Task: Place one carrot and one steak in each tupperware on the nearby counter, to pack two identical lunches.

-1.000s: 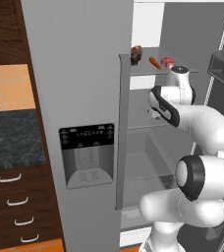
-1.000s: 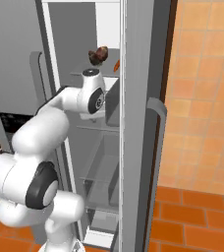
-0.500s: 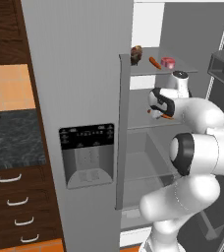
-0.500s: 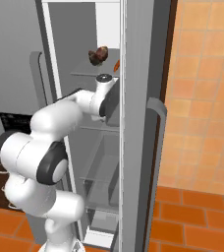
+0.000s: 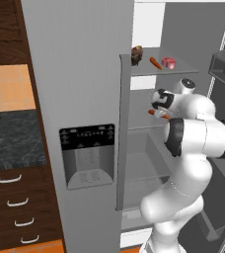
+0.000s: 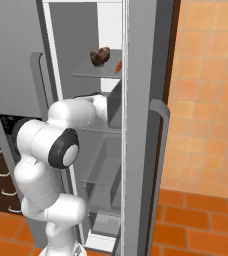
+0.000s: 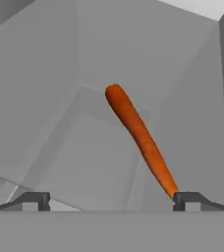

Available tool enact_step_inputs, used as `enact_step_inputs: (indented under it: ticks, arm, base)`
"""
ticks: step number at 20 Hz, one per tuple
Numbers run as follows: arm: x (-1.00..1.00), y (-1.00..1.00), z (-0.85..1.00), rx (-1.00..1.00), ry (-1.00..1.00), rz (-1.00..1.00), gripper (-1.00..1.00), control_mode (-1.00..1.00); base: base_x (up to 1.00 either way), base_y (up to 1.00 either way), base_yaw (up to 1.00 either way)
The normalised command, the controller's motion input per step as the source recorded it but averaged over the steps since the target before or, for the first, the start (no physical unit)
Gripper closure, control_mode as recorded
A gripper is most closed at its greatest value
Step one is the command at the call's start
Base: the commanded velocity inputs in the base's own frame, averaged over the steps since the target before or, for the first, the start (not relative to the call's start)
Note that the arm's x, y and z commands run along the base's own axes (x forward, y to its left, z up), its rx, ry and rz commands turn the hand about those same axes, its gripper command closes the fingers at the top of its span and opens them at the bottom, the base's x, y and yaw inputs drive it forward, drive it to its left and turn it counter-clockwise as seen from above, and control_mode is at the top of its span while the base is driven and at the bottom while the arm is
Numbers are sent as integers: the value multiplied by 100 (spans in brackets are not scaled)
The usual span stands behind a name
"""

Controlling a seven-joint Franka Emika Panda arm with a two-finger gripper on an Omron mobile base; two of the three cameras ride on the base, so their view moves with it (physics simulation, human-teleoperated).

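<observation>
Left base view: the arm reaches into the open fridge (image 5: 183, 29) at centre right; a carrot (image 5: 159, 114) lies by its wrist, another carrot (image 5: 155, 63) and steaks on the upper shelf.

Right base view: brown steak (image 6: 100, 56) at upper centre.

Hand view: pincer (image 7: 111, 201) wide apart, empty, its right tip beside the carrot's (image 7: 140, 137) thin end. Fetching a carrot looks underway; next, centre and close.

The top fridge shelf (image 5: 176, 69) carries a brown steak (image 5: 137, 54), a carrot (image 5: 155, 63) (orange) and a pink steak (image 5: 168, 63).
</observation>
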Motion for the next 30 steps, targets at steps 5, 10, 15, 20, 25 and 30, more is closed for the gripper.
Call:
enact_step_inputs:
  ticks: [5, 10, 15, 20, 25, 30]
  arm:
    - [60, -7, -3, 2, 4, 4, -100, -100]
    - [65, 0, -13, 1, 20, 2, -100, -100]
    - [34, 0, -34, 3, -1, 4, -100, -100]
    - [57, 0, -4, 2, 3, 3, -100, -100]
    - [17, 0, -10, 7, 9, 4, -100, -100]
    - [-11, 0, -46, 4, -1, 8, -100, -100]
  base:
    - [0, 0, 0]
    - [0, 0, 0]
    - [0, 0, 0]
    - [0, 0, 0]
    - [0, 0, 0]
    - [0, 0, 0]
